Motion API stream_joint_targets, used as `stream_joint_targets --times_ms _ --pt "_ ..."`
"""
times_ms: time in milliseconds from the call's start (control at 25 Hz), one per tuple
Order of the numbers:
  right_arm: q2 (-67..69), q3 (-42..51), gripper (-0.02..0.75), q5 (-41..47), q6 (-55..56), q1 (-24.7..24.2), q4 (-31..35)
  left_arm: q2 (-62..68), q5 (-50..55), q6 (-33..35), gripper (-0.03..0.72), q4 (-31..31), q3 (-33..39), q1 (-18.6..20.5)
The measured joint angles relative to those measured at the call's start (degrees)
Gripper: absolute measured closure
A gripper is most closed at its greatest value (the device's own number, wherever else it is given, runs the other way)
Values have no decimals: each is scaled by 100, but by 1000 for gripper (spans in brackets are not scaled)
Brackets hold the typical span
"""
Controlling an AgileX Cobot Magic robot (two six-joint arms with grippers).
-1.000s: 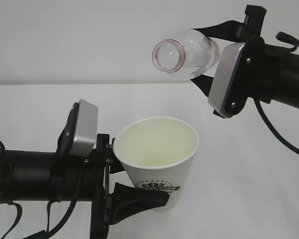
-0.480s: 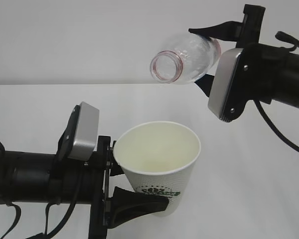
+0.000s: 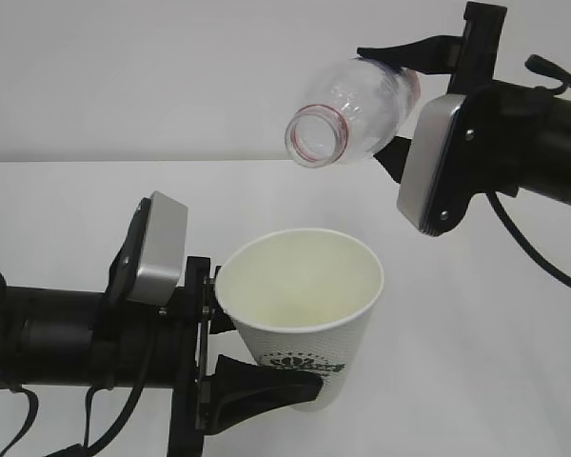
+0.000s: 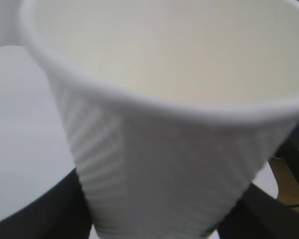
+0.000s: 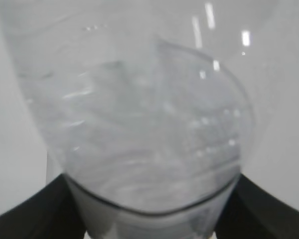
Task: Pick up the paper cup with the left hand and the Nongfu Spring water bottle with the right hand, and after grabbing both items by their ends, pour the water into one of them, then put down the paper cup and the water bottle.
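While our left gripper (image 3: 230, 357) clamps the paper cup (image 3: 300, 319) low and upright, our right gripper (image 3: 397, 100) clasps the Nongfu Spring water bottle (image 3: 352, 112) tilted above it; we centre its mouth over the rim, tipping gently.

Plain white table (image 3: 514, 381)

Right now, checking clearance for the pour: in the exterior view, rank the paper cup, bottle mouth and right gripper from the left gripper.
1. Paper cup, held in the left gripper.
2. Bottle mouth, above the cup.
3. Right gripper, upper right.
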Motion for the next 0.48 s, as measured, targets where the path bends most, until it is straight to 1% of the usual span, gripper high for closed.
stream_joint_targets --times_ms 360,480 --pt "0 0 244 -22 -329 0 9 0 0 0 205 0 0 0" --pt "0 0 244 -22 -454 0 148 0 0 0 205 0 0 0"
